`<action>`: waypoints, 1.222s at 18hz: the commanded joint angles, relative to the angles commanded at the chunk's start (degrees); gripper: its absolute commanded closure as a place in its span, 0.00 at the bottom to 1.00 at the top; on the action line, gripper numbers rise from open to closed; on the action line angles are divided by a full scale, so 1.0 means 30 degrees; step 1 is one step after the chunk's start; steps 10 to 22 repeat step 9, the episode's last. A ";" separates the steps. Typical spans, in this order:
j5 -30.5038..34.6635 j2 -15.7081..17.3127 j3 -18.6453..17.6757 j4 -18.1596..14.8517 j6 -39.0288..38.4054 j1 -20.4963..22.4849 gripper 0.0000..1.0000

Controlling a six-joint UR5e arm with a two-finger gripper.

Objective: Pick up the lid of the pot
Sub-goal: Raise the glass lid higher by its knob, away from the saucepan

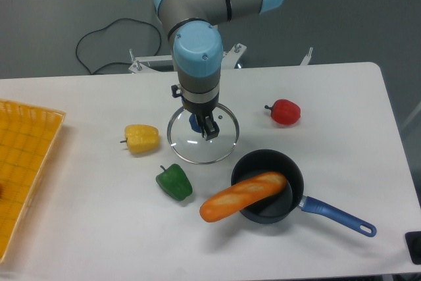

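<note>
The pot lid is a round glass disc with a metal rim and a blue knob, held by its knob above the white table just left of centre. My gripper comes straight down over the middle of the lid. Its black fingers stand close together at the knob, and the blue of the knob shows right beside the near finger. The far finger is hidden behind the wrist and the knob. The lid looks level, with its rim well above the table.
A yellow pepper lies left of the lid, a green pepper in front of it, a red pepper to the right. A dark pan with a blue handle holds a bread roll close to the lid's front right. A yellow basket fills the left edge.
</note>
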 joint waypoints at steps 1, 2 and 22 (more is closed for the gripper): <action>-0.0001 0.0000 0.0000 0.0000 -0.0001 0.0000 0.82; -0.0001 0.0000 0.0000 0.0000 -0.0001 0.0029 0.82; -0.0030 0.0000 0.0000 0.0000 0.0029 0.0117 0.82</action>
